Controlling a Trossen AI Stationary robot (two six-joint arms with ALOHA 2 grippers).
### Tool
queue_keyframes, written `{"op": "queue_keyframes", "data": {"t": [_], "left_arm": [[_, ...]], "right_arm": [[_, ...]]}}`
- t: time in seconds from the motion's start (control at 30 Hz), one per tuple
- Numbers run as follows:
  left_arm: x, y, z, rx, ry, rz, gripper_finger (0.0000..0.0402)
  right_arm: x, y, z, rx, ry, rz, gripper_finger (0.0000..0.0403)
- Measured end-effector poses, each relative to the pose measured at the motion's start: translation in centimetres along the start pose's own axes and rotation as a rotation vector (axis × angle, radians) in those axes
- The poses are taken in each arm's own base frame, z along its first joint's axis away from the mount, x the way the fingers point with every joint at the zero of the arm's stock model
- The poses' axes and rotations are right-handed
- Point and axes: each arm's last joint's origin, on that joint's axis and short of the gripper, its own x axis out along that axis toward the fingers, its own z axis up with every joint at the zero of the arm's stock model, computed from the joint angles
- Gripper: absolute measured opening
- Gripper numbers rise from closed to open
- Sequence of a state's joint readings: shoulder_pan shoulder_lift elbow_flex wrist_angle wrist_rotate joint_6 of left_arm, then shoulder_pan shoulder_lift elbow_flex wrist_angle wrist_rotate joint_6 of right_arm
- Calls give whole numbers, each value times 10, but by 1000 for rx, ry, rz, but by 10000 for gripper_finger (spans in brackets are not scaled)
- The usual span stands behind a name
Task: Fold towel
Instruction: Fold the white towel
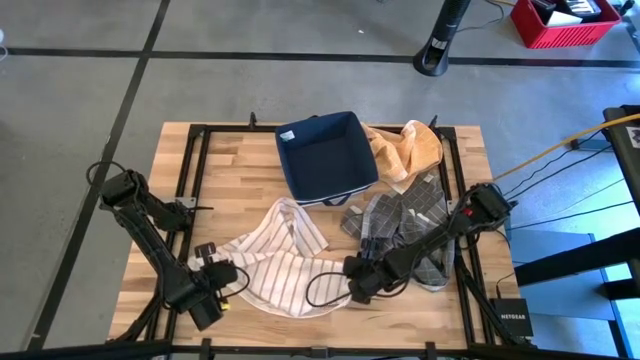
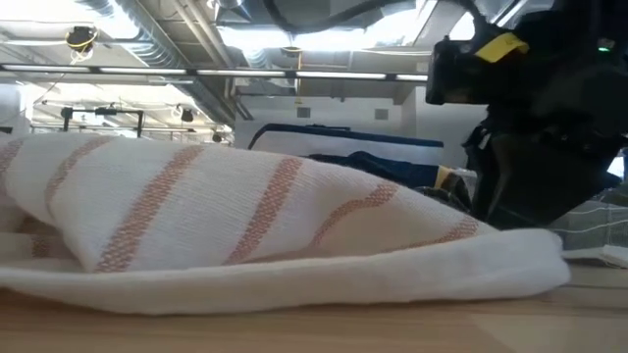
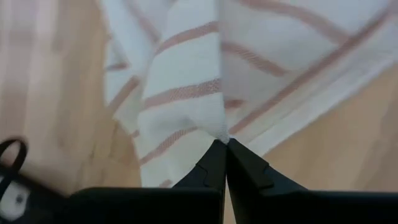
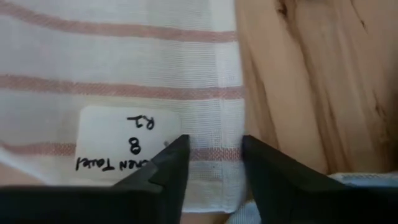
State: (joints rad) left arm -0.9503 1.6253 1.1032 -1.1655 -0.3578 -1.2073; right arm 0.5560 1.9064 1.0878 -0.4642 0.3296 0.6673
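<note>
The towel (image 1: 280, 255) at the front edge of the bench (image 1: 180, 215) is white with thin reddish-brown stripes, and carries a white label (image 4: 127, 140) with dark handwriting. The bench is pale, light-brown wood inside a black frame. The bin (image 1: 325, 157) near the back edge is dark navy blue. Beside it lies an orange cloth (image 1: 408, 150), and toward the right edge a grey-and-white checked cloth (image 1: 405, 222). Both arms are black.

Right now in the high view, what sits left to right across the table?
Left pincer → striped towel → right pincer → grey checked towel
</note>
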Motion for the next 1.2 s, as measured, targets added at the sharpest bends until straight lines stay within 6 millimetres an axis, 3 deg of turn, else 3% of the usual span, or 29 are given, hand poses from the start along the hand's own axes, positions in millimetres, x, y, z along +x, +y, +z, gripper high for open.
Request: {"op": "queue_keyframes", "data": {"t": [0.23,0.4,0.6,0.8,1.0,1.2], "left_arm": [[-1,-1,-1,-10,-3,-4,1],[-20,3,2,-39,-22,52,0],[-72,12,25,-1,-159,84,0],[-124,29,53,22,-363,42,0],[-175,66,73,-20,-637,42,0],[-218,119,80,-50,-793,50,0]], "right_arm": [[0,1,0,-64,-2,15,17],[-19,3,-2,-172,35,-120,16],[-95,4,19,-243,-109,-318,11],[-179,-11,51,-194,-324,-386,7],[-257,-26,81,-193,-586,-485,4],[-325,-43,101,-231,-711,-531,3]]}}
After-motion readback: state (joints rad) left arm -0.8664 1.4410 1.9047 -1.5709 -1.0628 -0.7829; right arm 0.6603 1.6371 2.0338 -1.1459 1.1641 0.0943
